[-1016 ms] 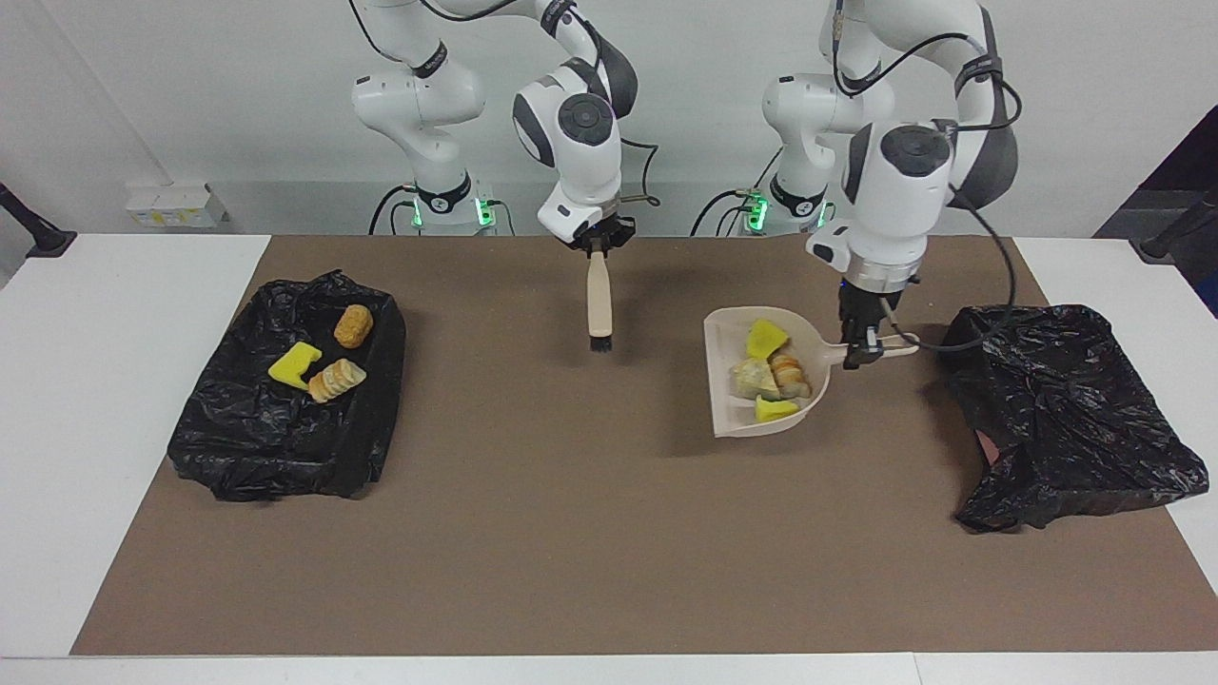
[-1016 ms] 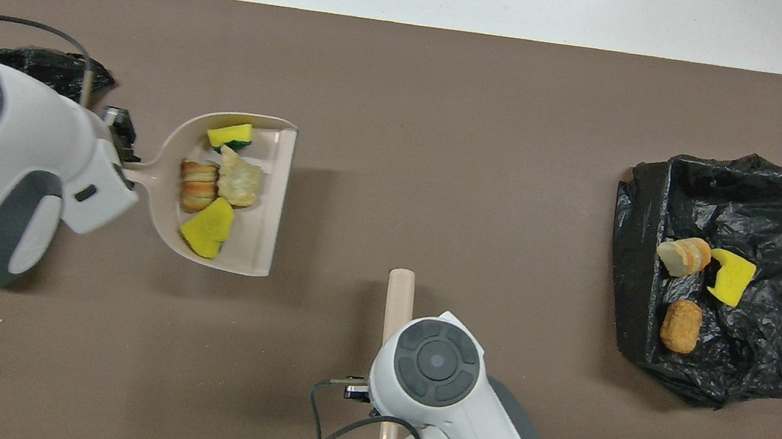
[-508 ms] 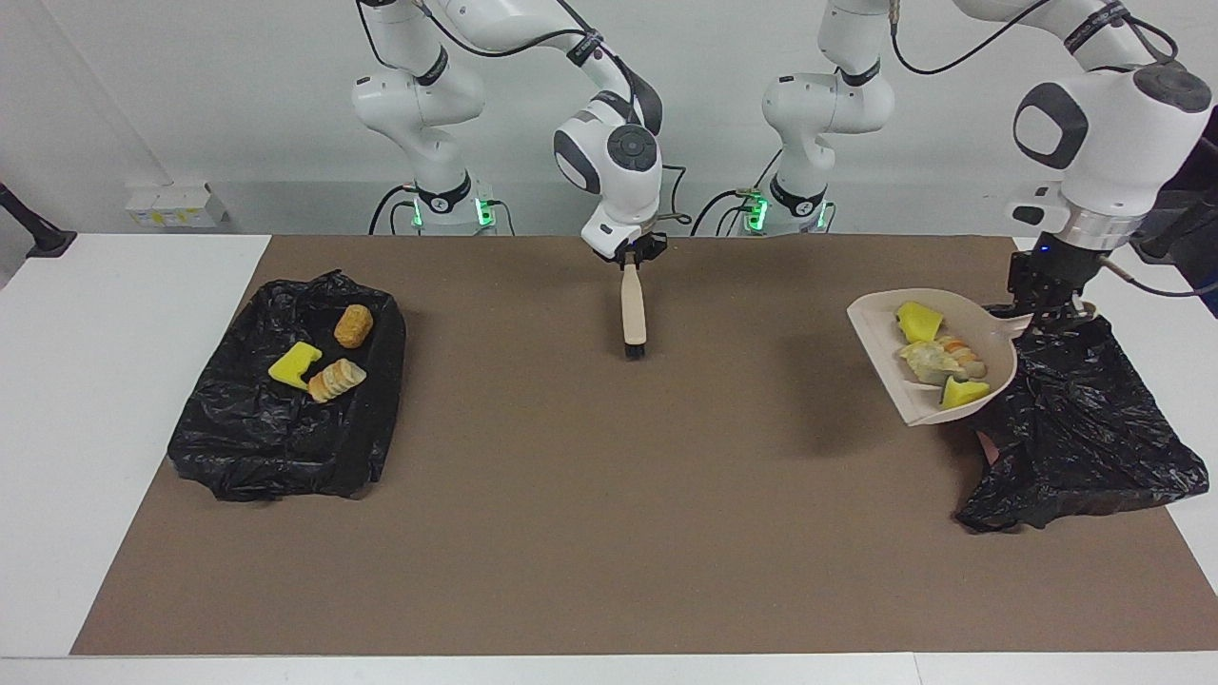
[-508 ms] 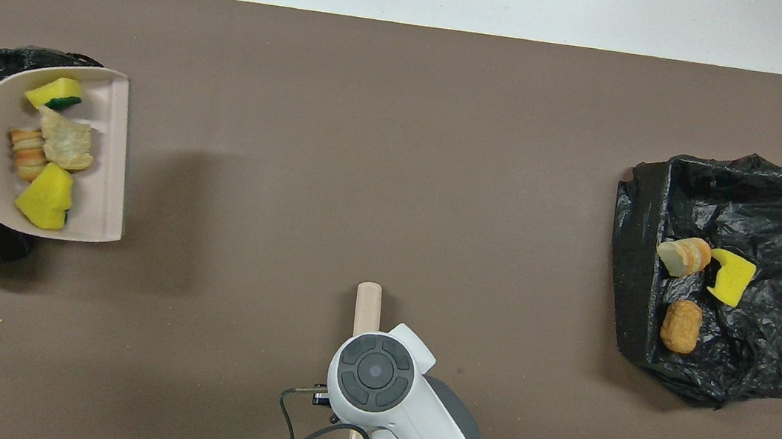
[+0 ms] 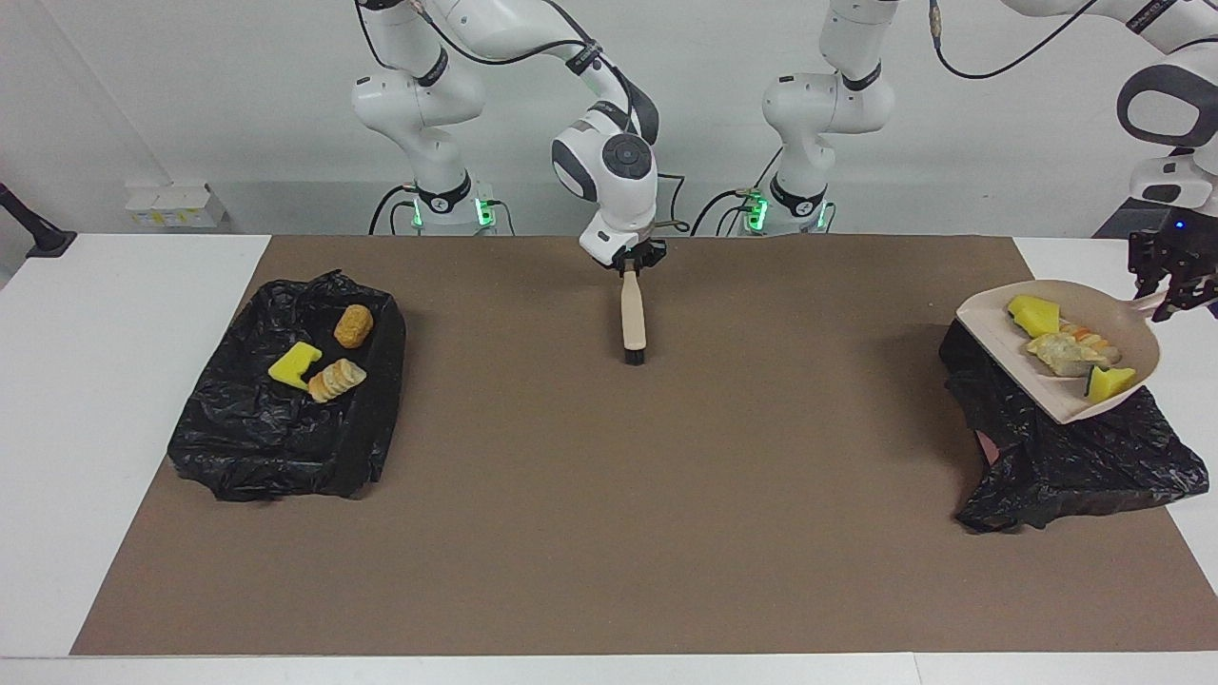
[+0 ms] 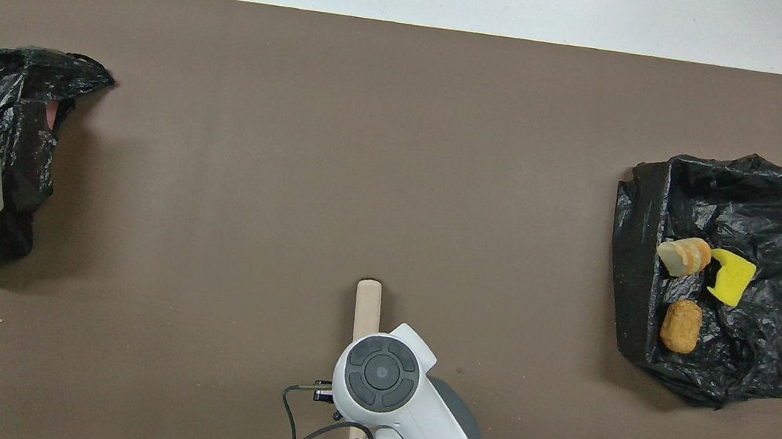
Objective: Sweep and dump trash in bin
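Well toward the right arm's end of the table from the brush (image 5: 632, 319), a black-lined tray (image 5: 238, 457) lies on the brown mat (image 5: 609, 533). It holds three bits of the trash: a yellow sponge piece (image 5: 293, 364), a sliced bread chunk (image 5: 336, 379) and a brown roll (image 5: 353, 325). They look set out there for sweeping, not thrown away. The brush itself lies nearly flat with its bristles on the mat, which would leave it ready for another stroke. The right gripper (image 5: 630, 262) sits on top of its handle, though I cannot tell whether it clamps the handle or merely sits round it. From overhead the arm's own wrist hides that joint. Well toward the left arm's end from the brush, the left gripper (image 5: 1172, 293) is clamped on the handle of the beige dustpan (image 5: 999, 342). It holds the pan in the air over the black bin bag (image 5: 1075, 457), roughly level, so the four bits (image 5: 1070, 350) stay heaped against the pan's closed end; my guess is that the tip comes next. The overhead view cuts off most of the pan and all of that gripper. The bag is so crumpled that its mouth is hard to find, and something pinkish (image 5: 985, 445) shows through a gap in it; I cannot tell what.
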`<action>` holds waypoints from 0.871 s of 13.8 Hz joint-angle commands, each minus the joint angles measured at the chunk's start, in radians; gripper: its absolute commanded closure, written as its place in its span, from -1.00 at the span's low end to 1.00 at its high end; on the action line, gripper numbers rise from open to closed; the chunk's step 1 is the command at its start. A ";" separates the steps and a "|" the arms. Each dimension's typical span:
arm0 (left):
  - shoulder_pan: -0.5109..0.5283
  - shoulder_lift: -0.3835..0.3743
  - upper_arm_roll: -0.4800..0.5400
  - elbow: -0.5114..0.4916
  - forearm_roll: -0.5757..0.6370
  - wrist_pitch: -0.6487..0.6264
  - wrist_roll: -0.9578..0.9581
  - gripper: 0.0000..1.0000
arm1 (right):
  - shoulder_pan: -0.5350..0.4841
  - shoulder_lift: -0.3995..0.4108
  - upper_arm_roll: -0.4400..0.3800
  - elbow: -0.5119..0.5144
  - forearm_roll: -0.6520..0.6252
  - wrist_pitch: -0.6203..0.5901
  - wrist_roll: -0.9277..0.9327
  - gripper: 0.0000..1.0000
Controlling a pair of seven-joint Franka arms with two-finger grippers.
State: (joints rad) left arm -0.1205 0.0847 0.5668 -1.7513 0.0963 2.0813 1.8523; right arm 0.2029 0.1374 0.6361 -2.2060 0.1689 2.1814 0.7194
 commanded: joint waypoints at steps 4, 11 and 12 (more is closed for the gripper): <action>0.002 0.105 -0.001 0.056 0.348 0.082 -0.060 1.00 | -0.026 0.011 -0.025 0.064 -0.091 0.015 -0.032 -1.00; -0.018 0.066 -0.008 0.001 0.724 0.060 -0.231 1.00 | -0.025 -0.031 -0.459 0.215 -0.236 0.003 -0.320 -1.00; -0.019 0.056 -0.011 0.004 0.765 0.046 -0.229 1.00 | -0.025 -0.045 -0.520 0.241 -0.270 -0.021 -0.396 -1.00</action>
State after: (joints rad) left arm -0.1270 0.1817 0.5558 -1.7320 0.7927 2.1566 1.6418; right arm 0.1757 0.1261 0.1875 -1.9954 -0.0499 2.1973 0.4128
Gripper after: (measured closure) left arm 0.683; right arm 0.000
